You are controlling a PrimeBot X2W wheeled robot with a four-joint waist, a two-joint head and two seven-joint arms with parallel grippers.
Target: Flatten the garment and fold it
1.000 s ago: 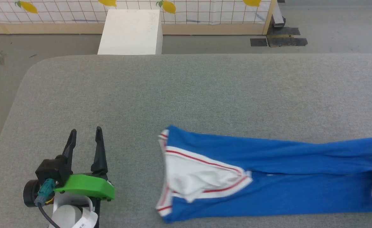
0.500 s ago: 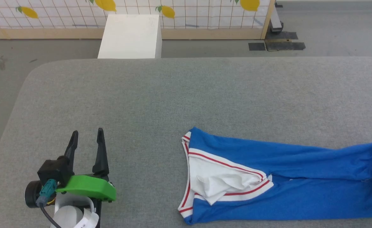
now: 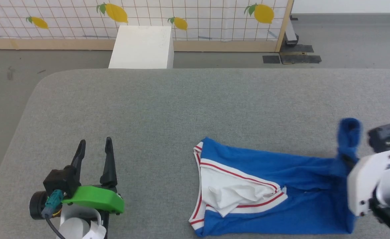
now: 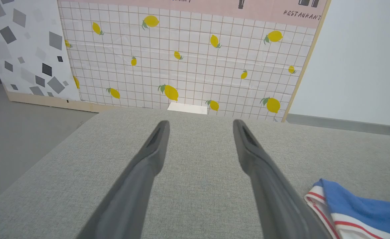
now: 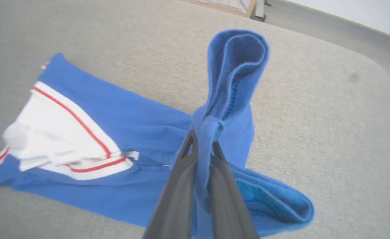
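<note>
We have the shirt (image 3: 281, 166) lying as a long narrow band on the grey table (image 3: 168, 99). It looks already doubled lengthwise. Its white sleeve (image 3: 228, 194) with red-striped trim is bunched at the end farthest from our right gripper (image 5: 203, 141).

That gripper's fingers are pressed together on a gathered fistful of the blue end and hold it up off the table. One loop of cloth stands above the fingertips and another sags just beneath them. We judge the end is raised so that it can be carried over toward the striped end as a crosswise fold. Such a bunched pinch may lay the cloth down wrinkled.

Our left gripper (image 3: 95, 142) sits spread and empty, well above the table and well apart from the shirt, with the striped end off to its right. We reckon it waits there clear of the moving cloth, handy for smoothing that end.
</note>
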